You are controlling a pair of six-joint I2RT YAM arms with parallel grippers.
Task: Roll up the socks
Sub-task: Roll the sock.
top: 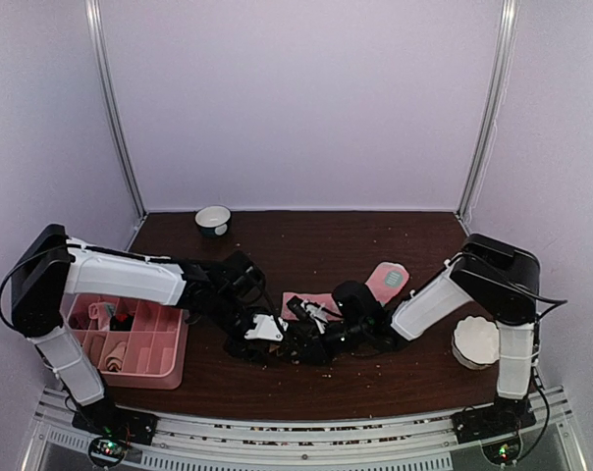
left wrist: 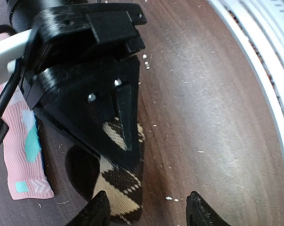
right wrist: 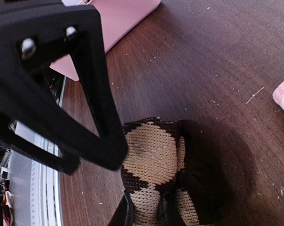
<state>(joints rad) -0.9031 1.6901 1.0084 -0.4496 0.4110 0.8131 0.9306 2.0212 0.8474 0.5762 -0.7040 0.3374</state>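
Socks lay near the middle of the dark wooden worktop [top: 375, 235], where both arms met. The brown, tan and black argyle sock [right wrist: 151, 165] sat bunched on the wood directly under the right gripper [right wrist: 144, 214], whose fingers were drawn narrow and pinched a fold of its knit at the near edge of the right wrist view. The left gripper [left wrist: 149, 212] hung just beside it with its fingers spread apart. The sock's end lay by one fingertip, most of the gap over bare wood, and nothing was clamped. In the left wrist view the right gripper's black finger pressed down on the argyle fabric at about 12 o'clock from the left fingertips. The pink sock [top: 387, 280] with mint-green patches lay flat on the worktop at about 1 o'clock from the meeting grippers, partly hidden by the right arm. A pink divided tray [top: 174, 368] stood at 9 o'clock near the left arm's base, a dark-rimmed bowl [top: 213, 220] at 11 o'clock by the back wall, and a white fluted bowl [top: 475, 341] at 3 o'clock.
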